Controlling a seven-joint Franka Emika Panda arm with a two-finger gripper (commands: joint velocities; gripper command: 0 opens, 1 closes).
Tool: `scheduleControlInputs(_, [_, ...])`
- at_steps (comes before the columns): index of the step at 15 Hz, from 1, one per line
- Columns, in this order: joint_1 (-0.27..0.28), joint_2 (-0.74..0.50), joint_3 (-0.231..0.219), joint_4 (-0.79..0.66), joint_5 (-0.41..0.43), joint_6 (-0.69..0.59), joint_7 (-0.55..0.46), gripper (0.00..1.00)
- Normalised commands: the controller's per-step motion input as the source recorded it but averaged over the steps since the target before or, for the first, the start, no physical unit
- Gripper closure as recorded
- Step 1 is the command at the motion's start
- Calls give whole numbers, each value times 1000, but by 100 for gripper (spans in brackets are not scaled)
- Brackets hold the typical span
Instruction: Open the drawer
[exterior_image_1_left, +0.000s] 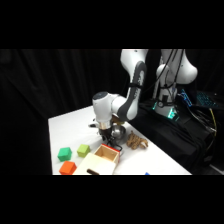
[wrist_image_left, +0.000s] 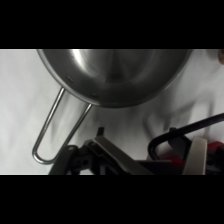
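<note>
The gripper (exterior_image_1_left: 108, 138) hangs low over the table (exterior_image_1_left: 67, 125), just above the back edge of the drawer (exterior_image_1_left: 102, 159); it is fully open, and in the wrist view its black linkage rises from the bottom edge.

Right behind the gripper sits a steel pan (wrist_image_left: 115, 75), which fills the top of the wrist view, its wire loop handle (wrist_image_left: 57, 125) slanting down to the left over bare white table. To the right of the pan in the side view lies a brown object (exterior_image_1_left: 136, 142), its shape unclear. Left of the drawer stand two green blocks (exterior_image_1_left: 64, 154) (exterior_image_1_left: 83, 149) and an orange block (exterior_image_1_left: 67, 168), near the table's front-left edge, with open table beyond them toward the far corner.

The drawer is a light tan wooden box, its hollow top showing, close to the front edge. In the wrist view its black loop handle (wrist_image_left: 175, 142) and a strip of red (wrist_image_left: 175, 161) show at lower right.
</note>
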Motion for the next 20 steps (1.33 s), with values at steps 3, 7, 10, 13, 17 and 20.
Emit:
scheduleControlInputs(3, [-38,-341,16,-184,-52,-232,-153,0])
scheduleControlInputs(7, [2,-353,0,-149,-54,-286,-116,0])
scheduleControlInputs(10, [28,-377,-21,-141,-56,-311,-98,0])
scheduleControlInputs(13, [37,-431,-38,-149,-45,-312,-84,0])
scheduleControlInputs(17, [60,-457,-52,-91,-27,-399,-42,0])
scheduleControlInputs(20, [87,-361,-67,48,2,-468,44,0])
